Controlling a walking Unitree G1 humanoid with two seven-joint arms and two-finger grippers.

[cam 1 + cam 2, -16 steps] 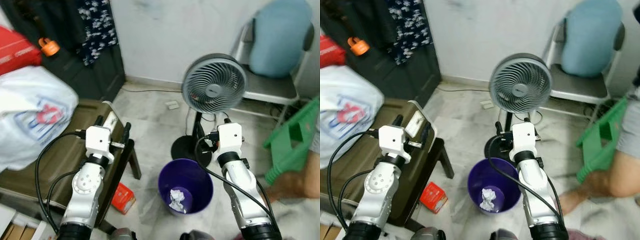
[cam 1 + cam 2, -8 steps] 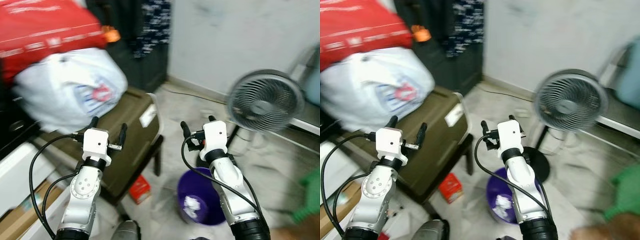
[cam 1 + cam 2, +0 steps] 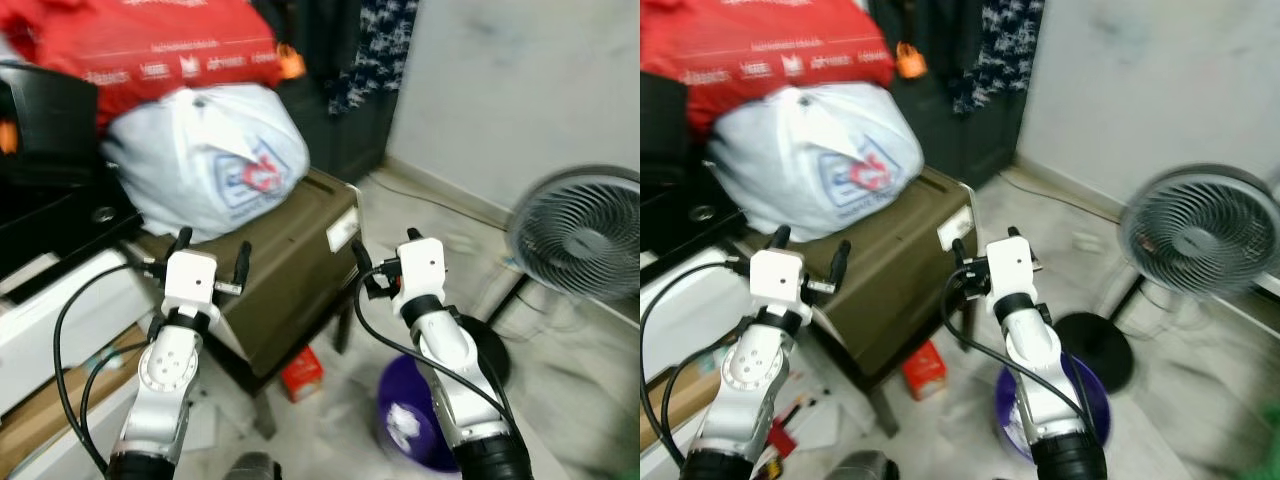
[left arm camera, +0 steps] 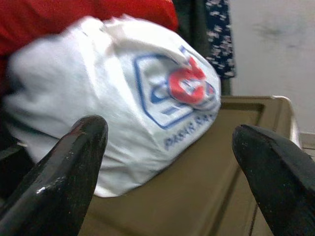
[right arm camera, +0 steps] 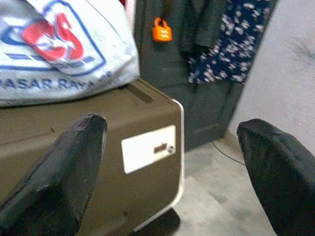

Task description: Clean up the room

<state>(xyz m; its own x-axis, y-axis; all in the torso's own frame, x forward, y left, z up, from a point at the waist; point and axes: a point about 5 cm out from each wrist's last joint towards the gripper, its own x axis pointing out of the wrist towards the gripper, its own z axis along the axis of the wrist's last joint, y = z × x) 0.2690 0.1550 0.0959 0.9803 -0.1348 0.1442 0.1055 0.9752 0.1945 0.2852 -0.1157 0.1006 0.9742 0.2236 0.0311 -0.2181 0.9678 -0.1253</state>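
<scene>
The purple bin [image 3: 425,425] with crumpled paper [image 3: 403,428] inside stands on the floor below my right arm, beside the fan [image 3: 583,232]. A red box [image 3: 301,373] lies by the olive trunk [image 3: 275,270], which carries a white bag [image 3: 205,160]. My left pincer [image 3: 208,257] and right pincer [image 3: 385,259] hover released, empty.

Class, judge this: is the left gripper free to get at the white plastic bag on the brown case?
Probably yes. The left gripper is open and faces the white plastic bag, with nothing between them above the brown case.
</scene>
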